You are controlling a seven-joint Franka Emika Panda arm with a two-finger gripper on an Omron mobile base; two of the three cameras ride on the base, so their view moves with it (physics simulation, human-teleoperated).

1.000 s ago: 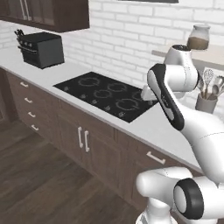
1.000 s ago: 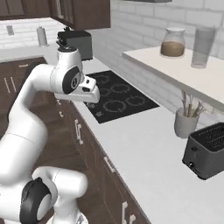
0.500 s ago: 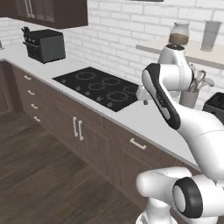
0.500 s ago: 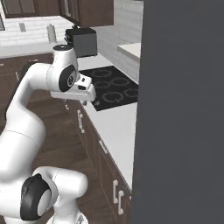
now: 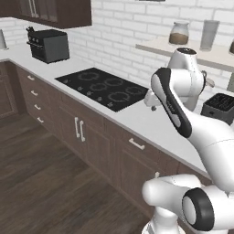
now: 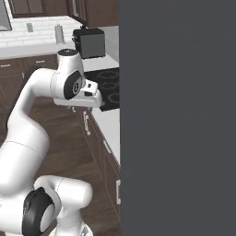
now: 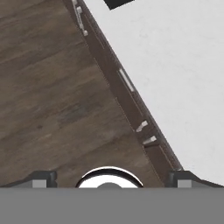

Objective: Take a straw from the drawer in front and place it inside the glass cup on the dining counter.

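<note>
Left base view: the white arm stands folded over the white counter (image 5: 137,119), its end effector (image 5: 152,101) hanging just past the black cooktop (image 5: 104,89), near the counter's front edge. A dark toaster oven (image 5: 49,45) sits at the far end, a second dark toaster (image 5: 220,106) behind the arm, and two jars on the wall shelf (image 5: 183,48). Below the counter runs a closed drawer (image 5: 137,145) with a short silver bar handle (probably the one the task means, though the straw cannot be made out anywhere, presumably shut inside).

Right base view: the end effector (image 6: 82,105) hangs beside the cooktop (image 6: 109,87); a flat dark grey panel (image 6: 177,118) blocks the right half.

Hand view: the end effector (image 7: 109,177) looks straight down, finger tips spread wide and empty, over wood floor (image 7: 48,96) and the counter's edge, with the drawer's silver handle (image 7: 126,80) along the cabinet front.

To do this step well, the base should stop square to that drawer, so the open fingers can drop to straddle the bar handle before pulling.

Compared with a second ago, both base views have shifted along the counter: the camera moved, and the grey panel now covers more.
</note>
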